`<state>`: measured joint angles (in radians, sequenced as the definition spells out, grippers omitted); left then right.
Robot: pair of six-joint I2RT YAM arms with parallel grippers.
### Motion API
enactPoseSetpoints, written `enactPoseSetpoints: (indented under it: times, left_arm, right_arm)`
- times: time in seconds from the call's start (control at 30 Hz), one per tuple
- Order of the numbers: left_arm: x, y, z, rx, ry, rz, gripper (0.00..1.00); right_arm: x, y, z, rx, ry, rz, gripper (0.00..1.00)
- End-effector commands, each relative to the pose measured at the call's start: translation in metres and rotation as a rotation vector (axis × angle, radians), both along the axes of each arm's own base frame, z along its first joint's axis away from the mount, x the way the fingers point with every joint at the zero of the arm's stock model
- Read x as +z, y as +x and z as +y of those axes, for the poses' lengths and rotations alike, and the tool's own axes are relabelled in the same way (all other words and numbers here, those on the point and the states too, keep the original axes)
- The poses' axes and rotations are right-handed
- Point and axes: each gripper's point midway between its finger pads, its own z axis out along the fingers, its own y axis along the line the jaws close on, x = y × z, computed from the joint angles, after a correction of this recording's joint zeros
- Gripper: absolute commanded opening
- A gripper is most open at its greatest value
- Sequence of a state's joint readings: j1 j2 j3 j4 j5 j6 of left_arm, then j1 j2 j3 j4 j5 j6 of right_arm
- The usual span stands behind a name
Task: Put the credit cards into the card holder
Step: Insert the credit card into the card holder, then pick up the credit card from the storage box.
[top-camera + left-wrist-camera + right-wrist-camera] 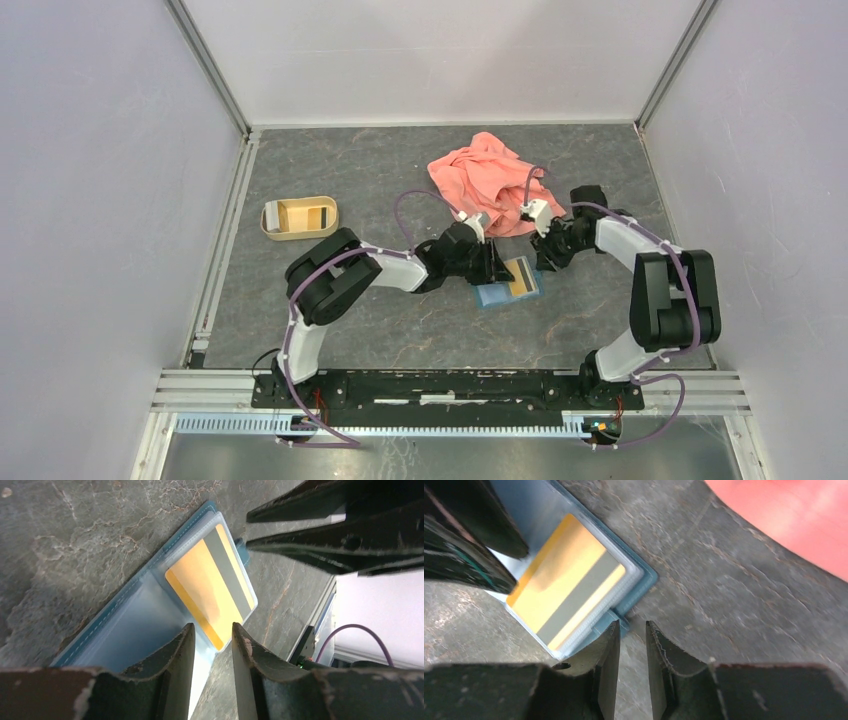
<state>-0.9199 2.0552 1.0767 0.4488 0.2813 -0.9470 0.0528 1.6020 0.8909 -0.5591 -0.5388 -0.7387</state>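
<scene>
The teal-blue card holder lies open on the table between my two grippers. An orange-gold credit card with a grey stripe sits in its clear sleeve on the right half. It also shows in the left wrist view and the right wrist view. My left gripper hovers at the holder's far edge, its jaws a little apart and empty. My right gripper is at the holder's tab corner, its jaws narrowly apart and empty. Another credit card lies in the tan tray.
The tan oval tray stands at the left of the table. A salmon-pink cloth lies bunched behind the grippers and shows in the right wrist view. White walls enclose the table on three sides.
</scene>
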Motion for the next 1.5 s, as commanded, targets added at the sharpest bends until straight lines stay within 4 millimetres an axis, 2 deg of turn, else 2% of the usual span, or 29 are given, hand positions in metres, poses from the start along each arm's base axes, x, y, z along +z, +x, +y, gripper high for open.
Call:
enactPoseSetpoints:
  times: [0.0,0.17,0.27,0.37,0.47,0.53,0.67,0.73,0.83,0.97,1.03,1.13,1.23,1.27,1.33,1.47]
  left_arm:
    - [0.037,0.009,0.008,0.004,-0.006,-0.178,0.41]
    - [0.054,0.012,0.021,0.005,0.009,-0.279,0.42]
    - [0.075,0.019,0.032,0.017,0.038,-0.388,0.42]
    - [0.096,0.031,0.057,0.052,0.137,-0.515,0.43]
    - [0.121,0.048,0.092,0.103,0.28,-0.657,0.52]
    - [0.138,0.06,0.121,0.154,0.384,-0.726,0.62]
    - [0.167,0.088,0.195,0.277,0.575,-0.777,0.96]
    - [0.179,0.101,0.234,0.325,0.626,-0.758,1.0]
    - [0.193,0.118,0.3,0.409,0.676,-0.686,1.0]
    - [0.202,0.132,0.394,0.637,0.816,-0.635,1.0]
    - [0.202,0.136,0.43,0.723,0.902,-0.636,1.0]
    - [0.187,0.142,0.477,0.798,1.0,-0.587,1.0]
    - [0.163,0.145,0.514,0.825,1.034,-0.499,1.0]
    - [0.157,0.146,0.517,0.823,1.04,-0.484,1.0]
    - [0.148,0.145,0.536,0.861,1.068,-0.452,1.0]
    - [0.121,0.144,0.555,0.835,1.192,-0.412,1.0]
  right_arm:
    - [0.02,0.016,-0.018,-0.069,-0.033,-0.109,0.32]
    - [0.031,0.017,-0.015,-0.055,-0.003,-0.143,0.33]
    - [0.043,0.016,-0.007,-0.02,0.038,-0.183,0.33]
    - [0.062,0.016,-0.001,0.01,0.093,-0.25,0.33]
    - [0.083,0.017,0.0,0.017,0.143,-0.333,0.34]
    - [0.1,0.017,0.004,0.029,0.175,-0.4,0.36]
    - [0.132,0.014,0.016,0.065,0.254,-0.506,0.43]
    - [0.15,0.015,0.021,0.082,0.281,-0.554,0.49]
    - [0.176,0.016,0.028,0.128,0.319,-0.603,0.66]
    - [0.208,0.014,0.044,0.206,0.402,-0.602,0.71]
    - [0.208,0.014,0.049,0.222,0.439,-0.603,0.71]
    - [0.185,0.014,0.051,0.209,0.462,-0.581,0.71]
    - [0.161,0.011,0.05,0.209,0.453,-0.504,0.7]
    - [0.156,0.009,0.05,0.209,0.457,-0.482,0.7]
    - [0.146,0.006,0.051,0.217,0.455,-0.452,0.69]
    - [0.133,0.006,0.048,0.214,0.433,-0.416,0.68]
